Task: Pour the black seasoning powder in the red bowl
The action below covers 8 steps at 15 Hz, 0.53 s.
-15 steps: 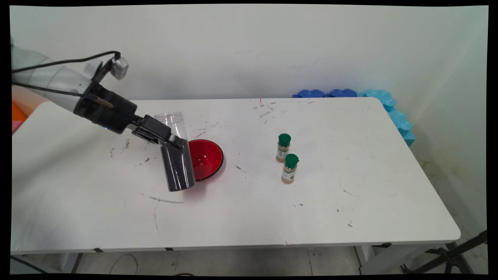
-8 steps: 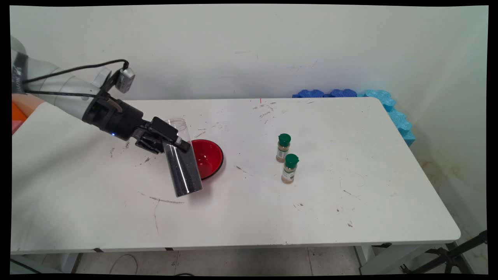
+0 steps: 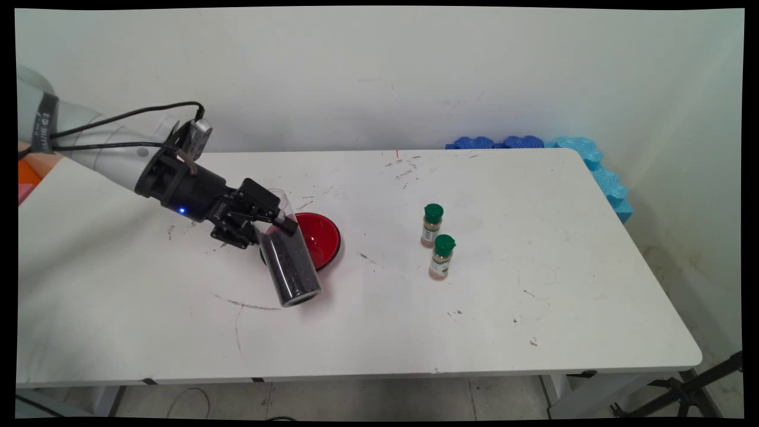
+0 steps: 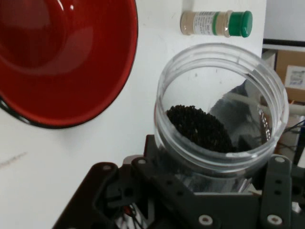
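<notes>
My gripper [image 3: 268, 228] is shut on a clear plastic jar [image 3: 292, 270] that is about two thirds full of black grains. The jar is lidless and tilted, its open mouth leaning back towards the arm and its base low over the table, just in front of a red bowl [image 3: 320, 238]. The jar covers the bowl's left part. In the hand view the jar's mouth [image 4: 221, 102] fills the right half above the black linkage of the gripper [image 4: 209, 195], with the grains [image 4: 200, 128] heaped inside and the empty red bowl [image 4: 62, 62] at the upper left.
Two small green-capped spice bottles [image 3: 432, 225] [image 3: 442, 257] stand right of the bowl; one spice bottle [image 4: 217, 23] shows at the hand view's top. Blue foam pieces [image 3: 599, 169] lie along the table's back right corner. The table edge [image 3: 356, 373] runs close below.
The arm has come down and to the right with the jar. The jar leans further over, its base now lower and nearer the front, in front of the bowl's left side.
</notes>
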Each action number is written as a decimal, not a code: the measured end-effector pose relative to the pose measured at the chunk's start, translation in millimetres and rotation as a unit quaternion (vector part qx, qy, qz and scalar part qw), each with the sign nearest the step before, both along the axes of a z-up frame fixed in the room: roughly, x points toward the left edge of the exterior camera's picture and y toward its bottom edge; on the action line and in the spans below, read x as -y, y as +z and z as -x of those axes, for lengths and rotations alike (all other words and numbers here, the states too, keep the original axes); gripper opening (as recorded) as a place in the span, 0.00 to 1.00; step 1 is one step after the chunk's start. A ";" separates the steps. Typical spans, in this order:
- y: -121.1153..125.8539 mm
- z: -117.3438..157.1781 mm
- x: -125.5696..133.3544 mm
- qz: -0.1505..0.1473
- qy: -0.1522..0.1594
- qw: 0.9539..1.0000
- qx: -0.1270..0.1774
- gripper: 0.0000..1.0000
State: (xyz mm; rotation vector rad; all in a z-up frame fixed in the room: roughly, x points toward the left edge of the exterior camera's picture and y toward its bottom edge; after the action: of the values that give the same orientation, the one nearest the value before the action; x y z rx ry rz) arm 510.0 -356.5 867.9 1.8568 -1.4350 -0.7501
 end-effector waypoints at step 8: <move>-9.6 4.5 0.3 -0.081 0.055 0.994 -0.043 0.00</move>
State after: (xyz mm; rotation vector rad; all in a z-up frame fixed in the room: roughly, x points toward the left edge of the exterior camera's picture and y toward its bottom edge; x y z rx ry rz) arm 505.6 -356.7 858.4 1.9827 -1.2387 -0.9036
